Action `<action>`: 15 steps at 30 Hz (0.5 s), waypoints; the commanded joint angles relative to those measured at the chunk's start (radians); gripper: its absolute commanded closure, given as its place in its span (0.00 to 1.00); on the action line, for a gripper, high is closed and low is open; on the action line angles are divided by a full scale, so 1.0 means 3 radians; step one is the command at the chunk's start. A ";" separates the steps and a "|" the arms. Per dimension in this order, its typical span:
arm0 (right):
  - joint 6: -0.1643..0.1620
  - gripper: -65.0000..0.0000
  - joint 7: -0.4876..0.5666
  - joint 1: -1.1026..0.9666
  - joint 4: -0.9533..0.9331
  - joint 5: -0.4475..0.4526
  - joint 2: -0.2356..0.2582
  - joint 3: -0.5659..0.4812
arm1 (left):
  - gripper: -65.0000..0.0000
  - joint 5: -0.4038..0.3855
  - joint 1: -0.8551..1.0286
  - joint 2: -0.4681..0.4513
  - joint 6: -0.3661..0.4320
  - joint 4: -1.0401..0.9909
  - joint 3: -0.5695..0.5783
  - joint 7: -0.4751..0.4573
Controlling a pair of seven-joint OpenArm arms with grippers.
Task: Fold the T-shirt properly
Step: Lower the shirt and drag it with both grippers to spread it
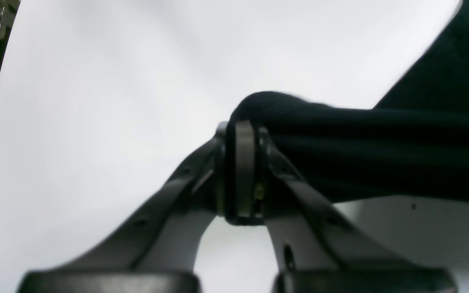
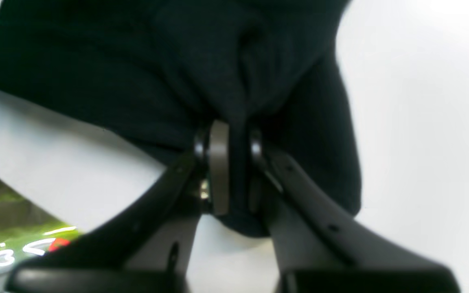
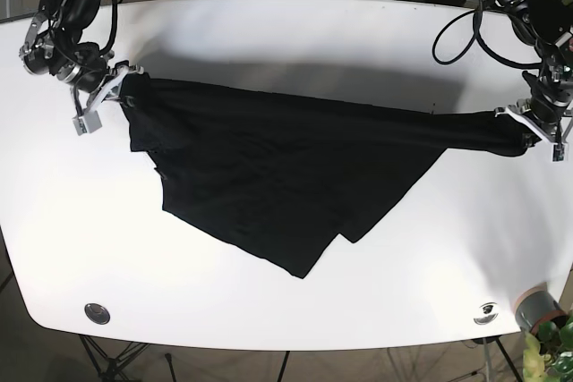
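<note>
Black T-shirt [image 3: 269, 176] stretched taut across the white tabletop [image 3: 286, 42], each claw clamping an end; next you lay it flat.

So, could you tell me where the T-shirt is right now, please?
In the base view the T-shirt stretches across the white table, pinched between the right pincer at the view's left and the left pincer at its right.

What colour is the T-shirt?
Plain black, no visible print; the T-shirt shows best in the base view, stretched over the white table.
</note>
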 commanded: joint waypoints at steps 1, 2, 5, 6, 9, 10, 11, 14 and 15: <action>0.0010 0.96 0.0055 -0.0011 0.0063 0.0056 0.0066 0.0024 | 1.00 -0.0014 -0.0024 -0.0077 0.0035 0.0055 -0.0028 -0.0090; 0.0010 0.96 0.0055 -0.0037 0.0063 0.0056 0.0066 0.0024 | 1.00 -0.0014 -0.0014 -0.0077 0.0035 0.0055 -0.0028 -0.0090; 0.0010 0.87 0.0055 -0.0093 0.0068 0.0056 0.0066 0.0024 | 1.00 -0.0014 -0.0009 -0.0077 0.0035 0.0055 -0.0028 -0.0090; 0.0010 0.80 0.0055 -0.0124 0.0068 0.0061 0.0066 0.0024 | 1.00 -0.0014 -0.0009 -0.0077 0.0035 0.0055 -0.0023 -0.0090; 0.0015 0.59 0.0055 -0.0170 0.0073 0.0061 0.0066 0.0024 | 1.00 -0.0014 -0.0009 -0.0077 0.0035 0.0055 -0.0023 -0.0090; 0.0020 0.53 0.0055 -0.0180 0.0073 0.0061 0.0066 0.0024 | 1.00 -0.0014 -0.0009 -0.0077 0.0035 0.0055 -0.0023 -0.0090; 0.0020 0.46 0.0055 -0.0185 0.0073 0.0066 0.0066 0.0024 | 1.00 -0.0009 -0.0009 -0.0077 0.0035 0.0055 -0.0023 -0.0090; 0.0030 0.35 0.0055 -0.0195 0.0079 0.0066 0.0066 0.0024 | 1.00 -0.0004 -0.0009 -0.0077 0.0035 0.0055 -0.0023 -0.0090; 0.0030 0.35 0.0055 -0.0195 0.0104 0.0066 0.0066 0.0030 | 1.00 -0.0004 -0.0004 -0.0077 0.0035 0.0055 -0.0023 -0.0090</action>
